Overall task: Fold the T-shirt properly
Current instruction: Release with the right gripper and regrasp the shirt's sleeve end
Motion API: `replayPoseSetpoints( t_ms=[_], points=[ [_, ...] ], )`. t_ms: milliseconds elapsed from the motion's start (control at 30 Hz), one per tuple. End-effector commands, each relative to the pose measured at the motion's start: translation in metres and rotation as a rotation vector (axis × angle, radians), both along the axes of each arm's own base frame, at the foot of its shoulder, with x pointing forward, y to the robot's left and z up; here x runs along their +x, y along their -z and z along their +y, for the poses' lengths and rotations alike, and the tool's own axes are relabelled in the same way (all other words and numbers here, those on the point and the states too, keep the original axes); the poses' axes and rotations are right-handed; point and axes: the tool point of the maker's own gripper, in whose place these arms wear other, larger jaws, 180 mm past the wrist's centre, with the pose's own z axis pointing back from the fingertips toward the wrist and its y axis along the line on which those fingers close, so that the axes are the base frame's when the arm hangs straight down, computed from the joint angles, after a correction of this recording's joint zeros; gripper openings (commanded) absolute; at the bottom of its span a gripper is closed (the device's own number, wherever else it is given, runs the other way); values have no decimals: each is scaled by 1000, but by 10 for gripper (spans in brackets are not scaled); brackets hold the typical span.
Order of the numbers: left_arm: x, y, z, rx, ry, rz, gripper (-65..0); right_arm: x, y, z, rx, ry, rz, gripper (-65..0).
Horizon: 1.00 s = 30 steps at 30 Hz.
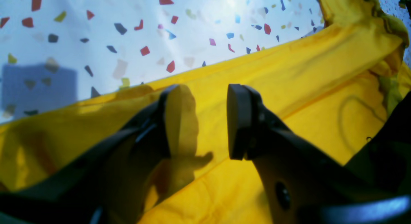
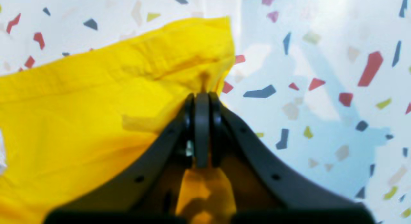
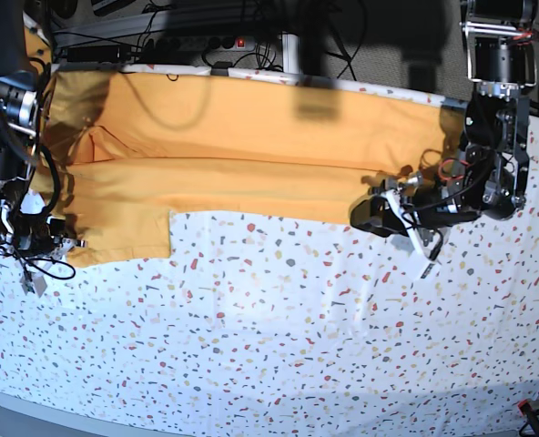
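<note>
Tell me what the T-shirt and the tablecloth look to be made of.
T-shirt: soft matte woven or knit fabric, probably cotton; it creases and bunches where the right gripper pinches it. Tablecloth: speckled white, faintly glossy with reflections, possibly coated or plastic.

A white tablecloth (image 3: 279,337) speckled with red, blue, grey and olive flecks covers the table, spreading below and beyond both grippers. Behind it, past the far edge, black cables (image 3: 206,23) and a power strip (image 3: 201,43) lie tangled.

T-shirt (image 3: 251,155) far edge hidden in shadow; no lettering visible.
</note>
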Motion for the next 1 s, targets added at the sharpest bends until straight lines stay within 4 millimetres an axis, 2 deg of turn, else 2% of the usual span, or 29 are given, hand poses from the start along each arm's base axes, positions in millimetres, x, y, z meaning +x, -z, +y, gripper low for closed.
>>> replayPoseSetpoints(
  t_ms=[0,233,367,533,667,700,833,967],
  points=[
    [12,-18,0,-26,-8,-60,-418,12,-20,-9,5,17,-48,-650],
    [13,-16,2,-5,-11,-64,-418,12,-55,20,211,-30,-66,-650],
    [13,-11,7,36,-13,-63,-418,-2,-81,36,305,-107,-99,-650],
    [16,-11,9,50,-21,-78,-418,-51,-104,78,397,-320,-47,-650],
    [17,-13,9,46,-24,-84,-418,-79,-143,120,533,-462,-192,-650],
    [17,-12,9,47,-23,-84,-418,-88,-149,125,540,-481,-214,-650],
    [17,-12,10,51,-23,-82,-418,-126,-152,120,465,-487,-228,-650],
    [17,-12,12,55,-23,-82,-418,-162,-147,105,408,-446,-197,-650]
  ],
)
